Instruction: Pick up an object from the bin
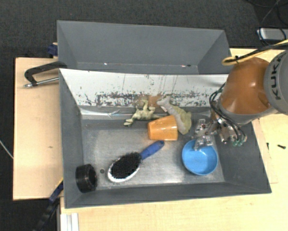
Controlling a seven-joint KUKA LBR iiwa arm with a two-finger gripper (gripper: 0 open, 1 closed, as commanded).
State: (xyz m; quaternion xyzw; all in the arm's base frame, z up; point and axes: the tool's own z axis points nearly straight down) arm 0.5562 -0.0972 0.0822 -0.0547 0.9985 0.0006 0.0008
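My gripper [202,137] hangs at the right side of the bin, its metal fingertips just above the far rim of a blue bowl [200,160] that rests on the bin floor. Left of the gripper lies an orange cup [163,128] on its side. A beige soft toy [178,114] leans right behind the cup, close to the back wall. How far apart the fingers stand is not clear among the metal parts.
A hairbrush [131,163] with a blue handle and black bristles lies in the middle front. A black round cap [85,177] sits in the front left corner. A pale green toy figure [143,111] lies at the back wall. The arm's orange cover looms over the bin's right rim.
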